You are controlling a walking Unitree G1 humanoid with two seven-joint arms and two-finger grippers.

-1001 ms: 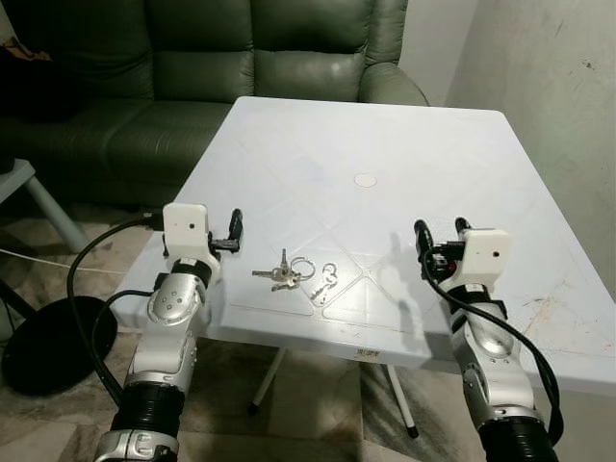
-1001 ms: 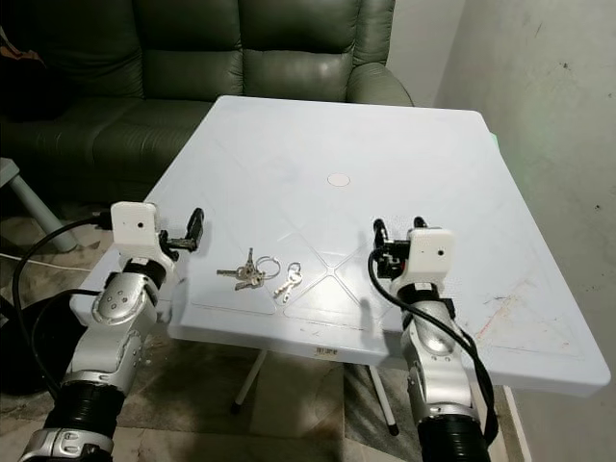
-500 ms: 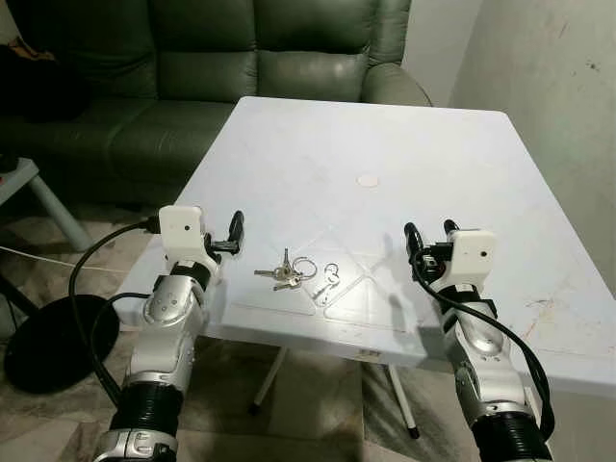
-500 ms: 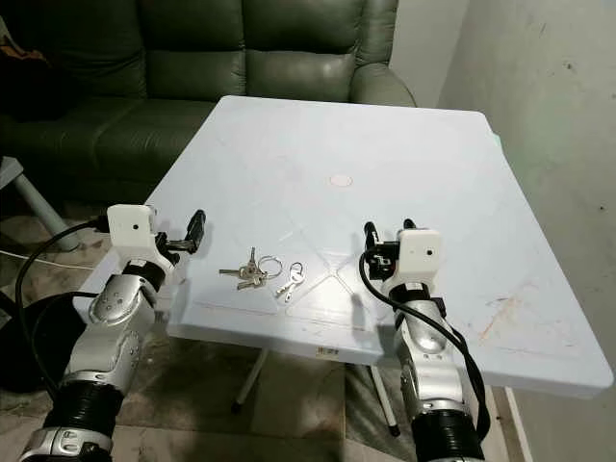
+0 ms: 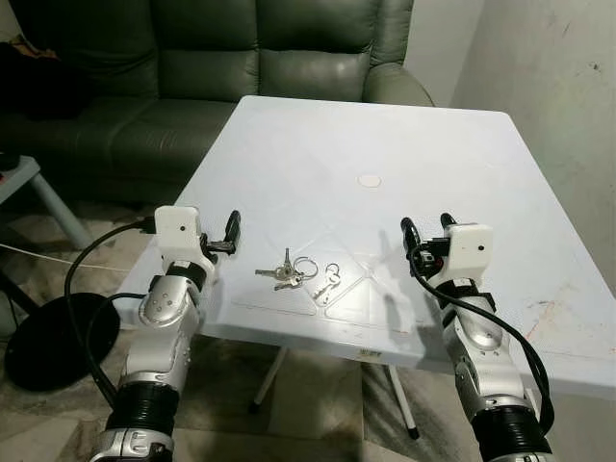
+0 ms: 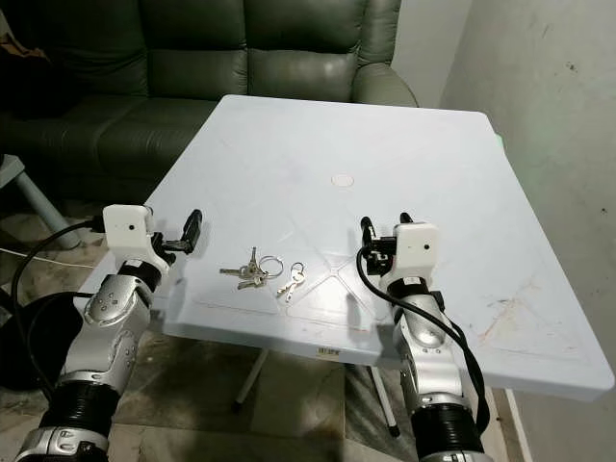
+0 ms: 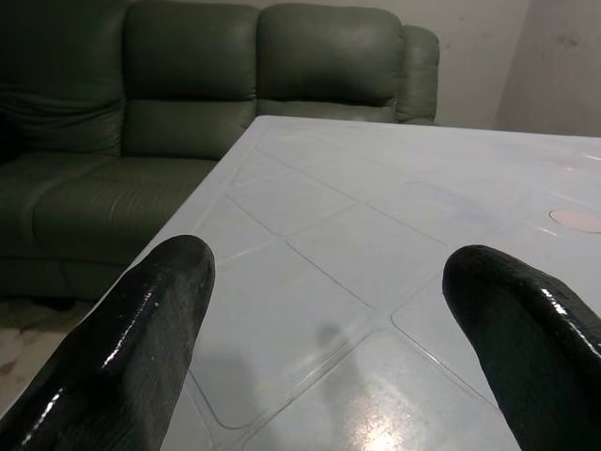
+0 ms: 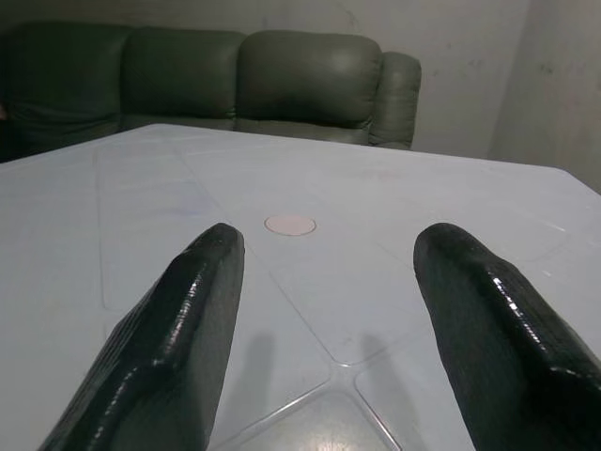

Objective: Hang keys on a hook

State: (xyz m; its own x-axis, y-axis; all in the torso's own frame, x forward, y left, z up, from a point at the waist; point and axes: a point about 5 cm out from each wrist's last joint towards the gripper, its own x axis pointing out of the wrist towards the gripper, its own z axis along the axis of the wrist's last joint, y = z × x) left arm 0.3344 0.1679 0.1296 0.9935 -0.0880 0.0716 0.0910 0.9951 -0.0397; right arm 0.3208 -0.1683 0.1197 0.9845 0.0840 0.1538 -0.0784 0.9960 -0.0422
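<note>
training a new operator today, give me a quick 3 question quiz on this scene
1. True or false: the keys lie on the white table between the two grippers.
2. Which is nearer the keys? A) left gripper B) right gripper
3. Fill in: both grippers' fingers are ____, holding nothing.

Key:
1. true
2. A
3. open
</note>
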